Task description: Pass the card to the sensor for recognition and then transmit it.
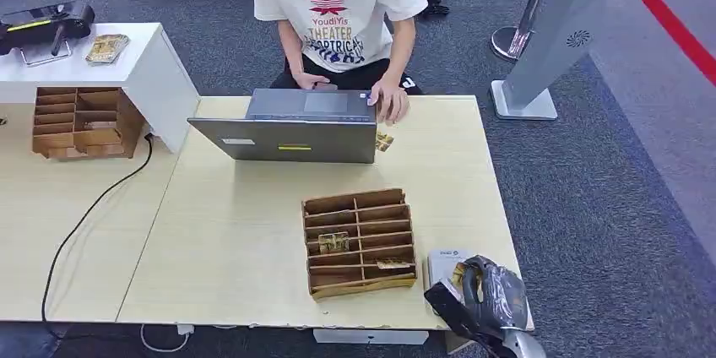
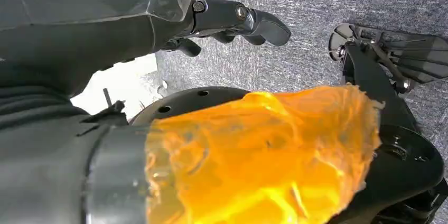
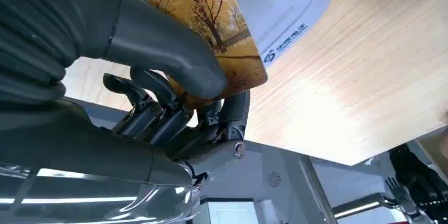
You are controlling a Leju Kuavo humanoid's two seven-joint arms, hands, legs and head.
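Observation:
My right hand (image 1: 488, 297) is at the table's near right corner and pinches a card (image 1: 460, 274) between thumb and fingers. The card (image 3: 224, 34) carries an autumn tree picture and is held just over the white sensor pad (image 3: 288, 7), which lies flat on the table (image 1: 228, 231). The sensor (image 1: 441, 258) sits right of a wooden slotted organizer (image 1: 359, 244) that holds a few more cards. Whether the card touches the sensor is hidden. My left hand (image 2: 232, 20) hangs over grey carpet with nothing in it, its fingers loosely apart.
A person sits at the far side with a hand by an open laptop (image 1: 291, 126); a loose card (image 1: 384, 141) lies beside it. On the left stand a second wooden organizer (image 1: 80, 122), a white box (image 1: 127, 62) and a black cable (image 1: 93, 206).

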